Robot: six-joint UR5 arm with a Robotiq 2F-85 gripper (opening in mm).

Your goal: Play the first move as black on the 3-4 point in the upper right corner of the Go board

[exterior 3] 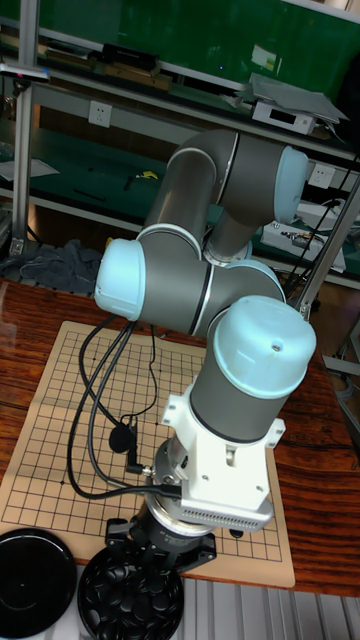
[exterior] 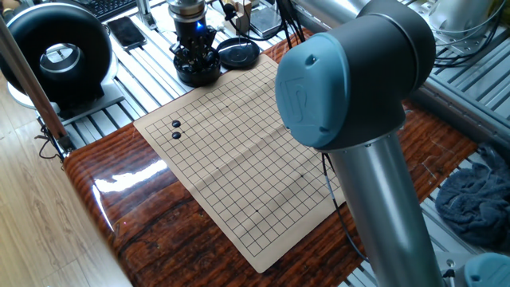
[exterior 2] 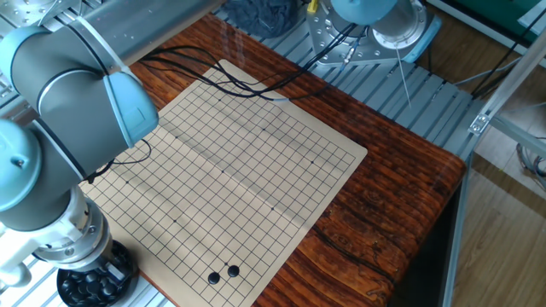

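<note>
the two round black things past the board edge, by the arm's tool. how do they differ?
The bowl is full of black stones, with the claw over it; the lid holds none and nothing is over it. The bowl looks deeper; the lid is a shallow dish. Both are round, black, off the board.
</note>
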